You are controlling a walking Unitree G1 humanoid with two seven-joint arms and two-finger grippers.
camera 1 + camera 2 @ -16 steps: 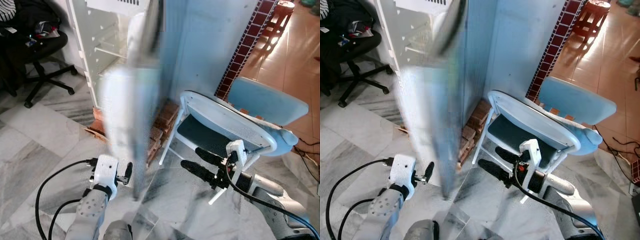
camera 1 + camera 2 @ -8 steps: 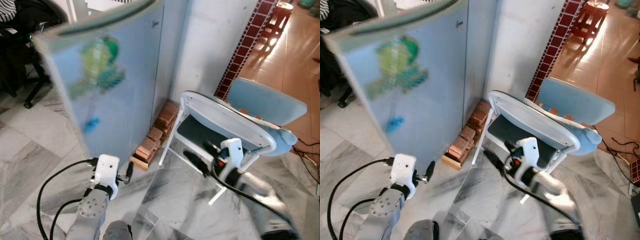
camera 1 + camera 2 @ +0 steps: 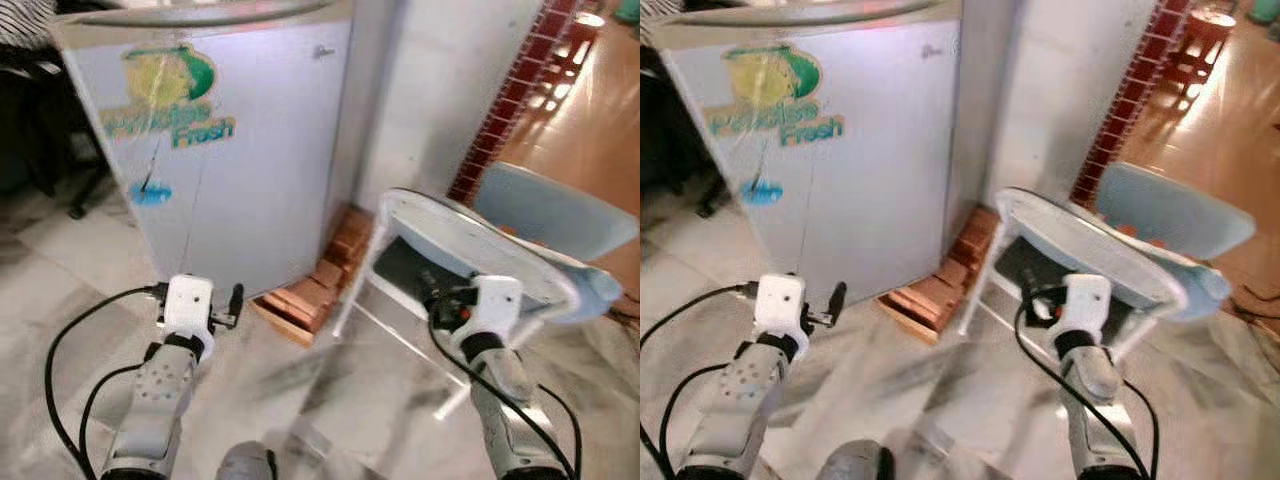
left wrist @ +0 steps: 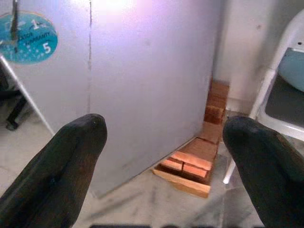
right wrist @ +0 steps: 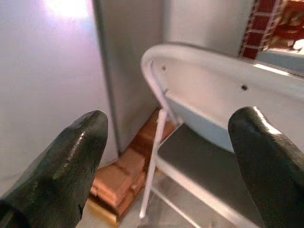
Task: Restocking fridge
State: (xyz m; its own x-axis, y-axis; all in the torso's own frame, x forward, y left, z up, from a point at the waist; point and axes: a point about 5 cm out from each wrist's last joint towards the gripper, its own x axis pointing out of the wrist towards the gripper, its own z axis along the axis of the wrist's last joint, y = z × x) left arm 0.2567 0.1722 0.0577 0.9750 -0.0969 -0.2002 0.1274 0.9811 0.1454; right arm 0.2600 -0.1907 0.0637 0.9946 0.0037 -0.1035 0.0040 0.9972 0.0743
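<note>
Facing the partly open fridge (image 3: pixel 230 140) and a chair (image 3: pixel 470 250), the left gripper (image 4: pixel 161 156) and right gripper (image 5: pixel 166 156) are wide open, holding nothing.

I see silver-grey fridge (image 3: pixel 240 150) with green-yellow logo (image 3: pixel 165 85), blue sticker (image 4: pixel 27 38); orange bricks (image 3: pixel 315 290); pale-blue chair (image 3: pixel 480 250); grey-veined marble floor (image 3: pixel 60 270).

The fridge (image 3: pixel 235 150) is a small silver-grey unit with its door partly open — the front faces the camera, bearing a green-and-yellow logo with "Fresh" lettering near the top and a round blue sticker lower down. It stands upright on low stacks of bricks (image 3: pixel 310 295).
</note>
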